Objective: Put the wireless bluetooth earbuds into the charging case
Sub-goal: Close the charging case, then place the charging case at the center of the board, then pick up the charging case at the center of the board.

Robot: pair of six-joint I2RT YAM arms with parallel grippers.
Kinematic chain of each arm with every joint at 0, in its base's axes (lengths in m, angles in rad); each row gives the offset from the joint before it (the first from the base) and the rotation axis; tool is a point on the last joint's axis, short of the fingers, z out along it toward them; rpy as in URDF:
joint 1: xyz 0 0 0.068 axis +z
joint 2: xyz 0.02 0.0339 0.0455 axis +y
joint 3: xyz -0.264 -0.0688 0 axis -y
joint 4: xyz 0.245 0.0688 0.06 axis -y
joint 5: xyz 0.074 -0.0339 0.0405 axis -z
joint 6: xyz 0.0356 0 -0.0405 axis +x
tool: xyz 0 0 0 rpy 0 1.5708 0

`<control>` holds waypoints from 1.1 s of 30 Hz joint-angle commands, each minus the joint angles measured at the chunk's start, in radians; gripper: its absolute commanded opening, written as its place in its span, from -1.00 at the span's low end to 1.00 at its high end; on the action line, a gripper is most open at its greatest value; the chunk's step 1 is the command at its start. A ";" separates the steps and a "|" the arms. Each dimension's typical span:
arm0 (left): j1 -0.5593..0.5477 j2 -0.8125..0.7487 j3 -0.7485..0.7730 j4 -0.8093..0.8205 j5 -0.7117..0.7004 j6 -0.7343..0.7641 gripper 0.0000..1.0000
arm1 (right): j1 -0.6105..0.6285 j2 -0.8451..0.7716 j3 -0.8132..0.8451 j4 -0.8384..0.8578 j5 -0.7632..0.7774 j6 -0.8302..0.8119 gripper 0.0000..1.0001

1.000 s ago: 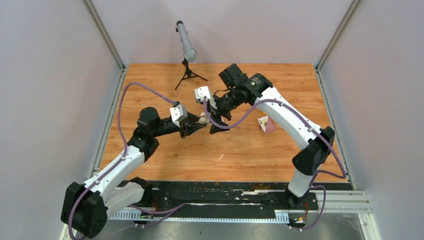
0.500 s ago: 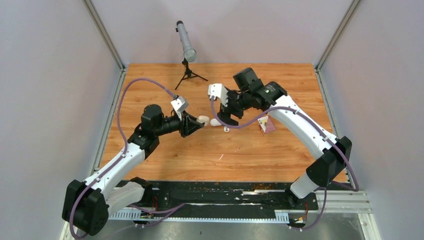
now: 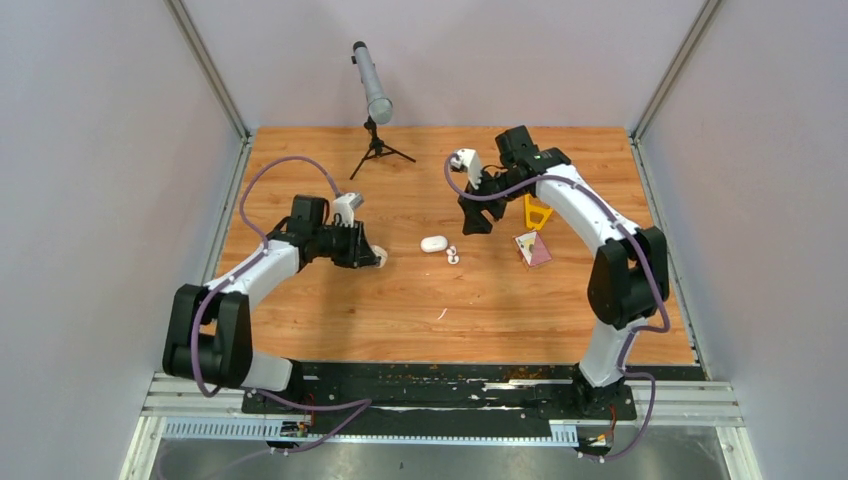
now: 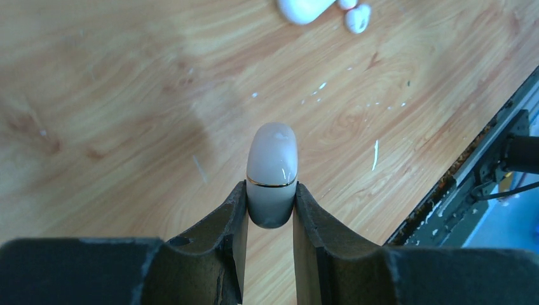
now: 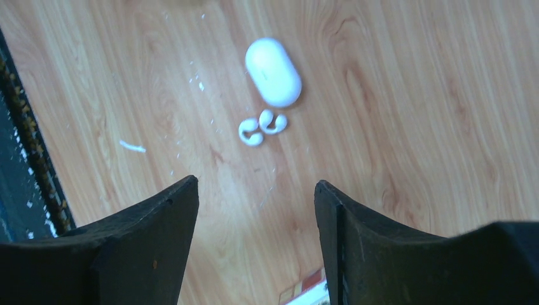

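Note:
My left gripper (image 4: 270,190) is shut on a closed white charging case with a thin gold seam (image 4: 272,159), held above the wood; from above, the left gripper (image 3: 378,258) sits left of centre. A second white oval case (image 3: 433,243) lies on the table. Two tiny white earbuds (image 3: 452,255) lie right beside it. The right wrist view shows that case (image 5: 273,72) and the earbuds (image 5: 260,127) ahead of my right gripper (image 5: 256,184), which is open and empty. The right gripper (image 3: 478,215) hangs to the back right of them.
A grey cylinder on a small black tripod (image 3: 373,90) stands at the back. A yellow triangular piece (image 3: 537,212) and a small card (image 3: 532,248) lie by the right arm. A black rail (image 3: 450,375) runs along the table's near edge.
Both arms have drawn apart: the left moved left with its case, the right pulled away to the back right. The second case and the earbuds now lie uncovered between them.

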 commanded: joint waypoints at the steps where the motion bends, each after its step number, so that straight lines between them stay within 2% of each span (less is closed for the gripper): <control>1: 0.033 0.082 0.018 -0.033 0.076 -0.082 -0.85 | 0.016 0.099 0.098 0.083 -0.036 0.075 0.33; 3: 0.038 0.117 0.005 -0.006 0.081 -0.113 -0.77 | 0.028 0.140 0.110 0.102 -0.026 0.046 0.33; 5: 0.045 0.160 0.000 0.010 0.086 -0.127 -0.71 | 0.041 0.194 0.154 0.048 -0.051 -0.034 0.31; 8: 0.062 0.258 0.014 -0.014 0.106 -0.130 -0.70 | 0.051 0.270 0.222 -0.025 -0.120 -0.173 0.28; 10: 0.071 0.323 0.040 -0.050 0.096 -0.130 -0.70 | 0.062 0.303 0.248 -0.036 -0.108 -0.222 0.28; 14: 0.076 0.351 0.034 -0.037 0.107 -0.165 -0.42 | 0.095 0.343 0.284 -0.057 -0.052 -0.341 0.31; 17: 0.076 0.344 0.028 -0.061 0.056 -0.174 -0.03 | 0.115 0.359 0.279 -0.052 -0.009 -0.422 0.36; 18: 0.076 0.338 0.033 -0.089 0.030 -0.157 0.03 | 0.121 0.365 0.280 -0.049 0.004 -0.441 0.38; 28: 0.095 0.216 0.139 -0.319 -0.130 -0.025 0.30 | 0.176 0.431 0.289 -0.009 0.068 -0.508 0.42; 33: 0.101 0.128 0.155 -0.354 -0.173 0.022 0.32 | 0.204 0.475 0.306 -0.021 0.116 -0.545 0.38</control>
